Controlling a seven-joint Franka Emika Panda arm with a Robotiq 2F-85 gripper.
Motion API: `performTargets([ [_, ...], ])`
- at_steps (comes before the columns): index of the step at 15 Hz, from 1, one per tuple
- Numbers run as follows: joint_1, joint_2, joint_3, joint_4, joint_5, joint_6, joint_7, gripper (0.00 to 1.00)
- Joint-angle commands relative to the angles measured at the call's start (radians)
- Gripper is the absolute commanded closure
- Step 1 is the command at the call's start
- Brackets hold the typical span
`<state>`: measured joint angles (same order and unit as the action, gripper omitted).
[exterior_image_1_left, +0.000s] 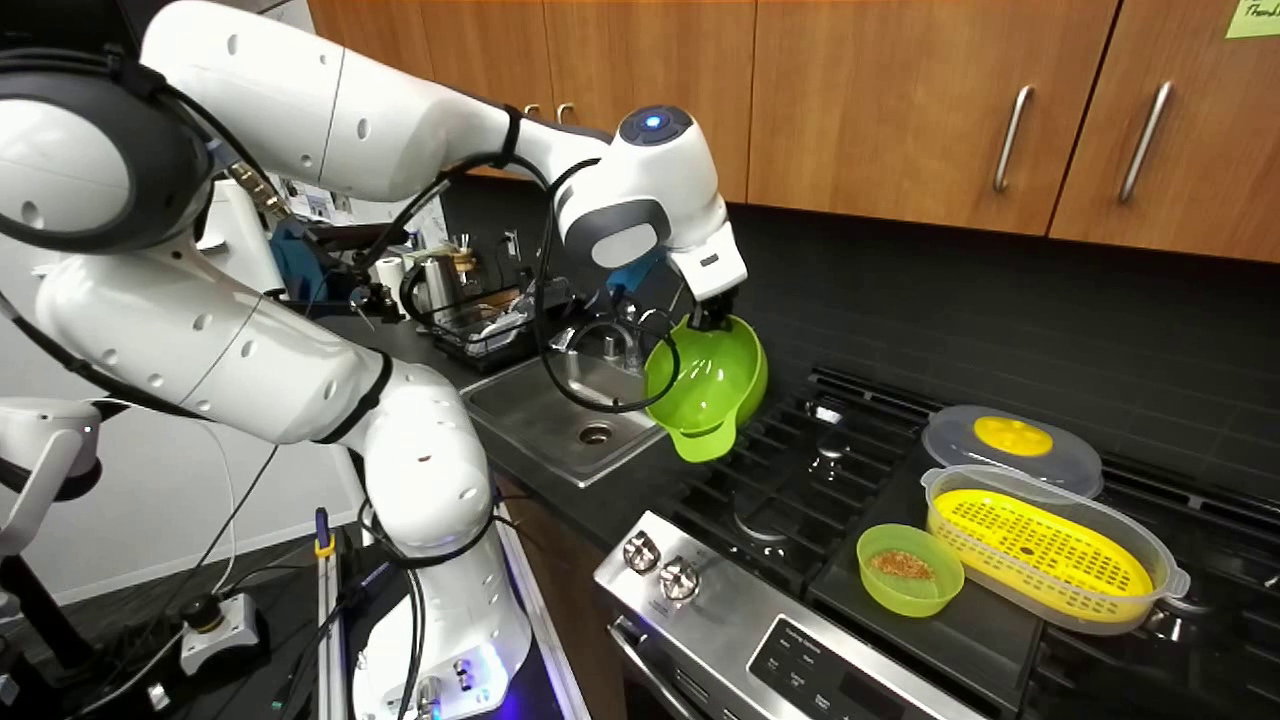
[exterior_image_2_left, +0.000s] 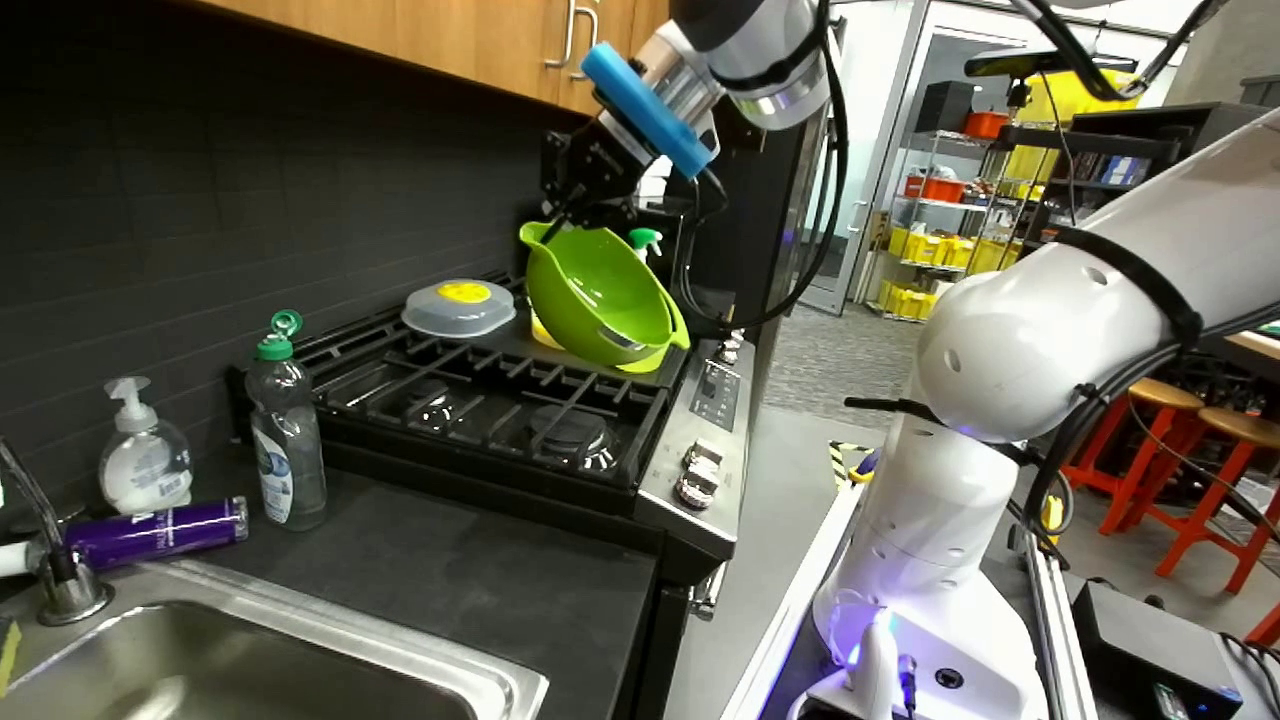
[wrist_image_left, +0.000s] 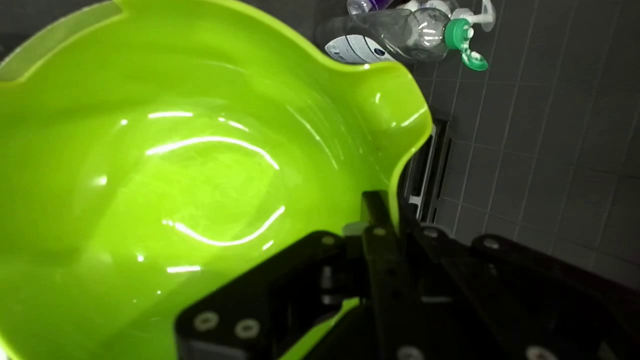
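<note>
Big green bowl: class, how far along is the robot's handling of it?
Done: the big green bowl is grasped and in the air, near the stove.
In hand: the gripper pinches its edge, holding it tilted.
Left, probably: setting it down and letting go, since only the gripper appears to support it.

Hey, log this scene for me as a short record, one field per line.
Held: green bowl
Grip: gripper shut on its rim beside a spout
Bowl pose: tilted, in the air
Bowl contents: none visible in the wrist view
On stove: small green cup with brown grains; clear container with yellow perforated insert; gray lid beside it
By sink: green-capped bottle and soap dispenser upright; purple canister on its side
</note>
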<state>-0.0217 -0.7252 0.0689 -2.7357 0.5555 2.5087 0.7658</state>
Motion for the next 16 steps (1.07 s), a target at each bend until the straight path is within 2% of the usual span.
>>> performTargets([
  [1, 0.004, 0.063, -0.015, 0.066, -0.002, -0.009, -0.007, 0.99],
  [10, -0.003, 0.223, -0.042, 0.240, -0.035, -0.075, -0.028, 0.99],
  [16, -0.014, 0.266, -0.083, 0.290, -0.024, -0.105, -0.055, 0.99],
])
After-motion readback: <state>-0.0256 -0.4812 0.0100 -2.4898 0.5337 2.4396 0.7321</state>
